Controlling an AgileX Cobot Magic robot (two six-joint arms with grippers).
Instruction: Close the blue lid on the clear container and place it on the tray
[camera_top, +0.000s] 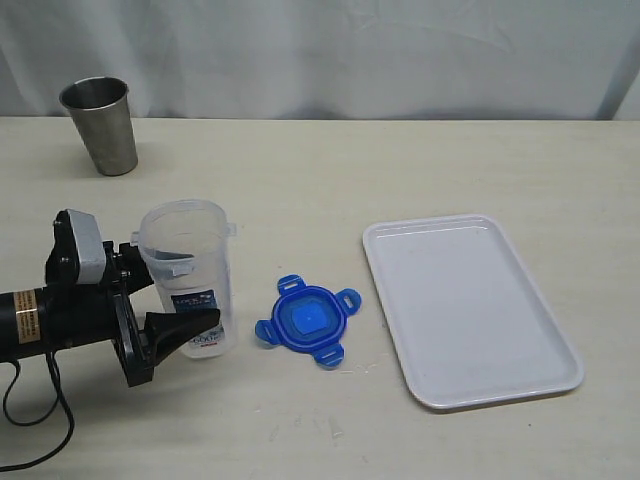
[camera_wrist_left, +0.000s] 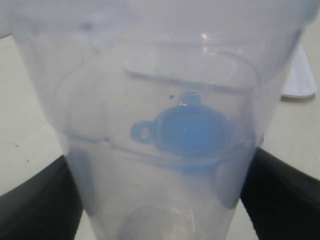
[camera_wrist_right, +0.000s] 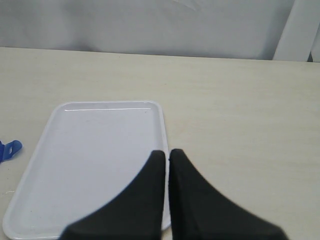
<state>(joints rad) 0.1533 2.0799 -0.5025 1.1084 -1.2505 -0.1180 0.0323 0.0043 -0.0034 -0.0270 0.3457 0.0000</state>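
The clear container (camera_top: 185, 275) stands upright and open-topped on the table (camera_top: 320, 180), left of centre in the exterior view. The blue lid (camera_top: 307, 320) lies flat on the table just beside it, on the side toward the tray (camera_top: 480, 300), touching neither. All 4 of its flaps are splayed outward, so the closing step is not yet done. The tray sits well to the right with nothing on it, so the placing step is also undone.

The left gripper (camera_top: 190, 305) reaches in from the side at the container's lower part, 1 finger on each side. In the left wrist view both dark fingers lie against its walls, so it looks clamped on the container, probably to steady it for the lid.

The right gripper (camera_wrist_right: 167, 155) hangs over the near edge of the tray with its fingers pressed together and nothing between them. It is out of sight in the exterior view.

My judgement: 0 of 2 steps are complete. The lid must be picked up, seated and snapped down, then the closed container carried to the tray. A grey steel cup (camera_top: 100, 125) stands apart at the back left, not involved
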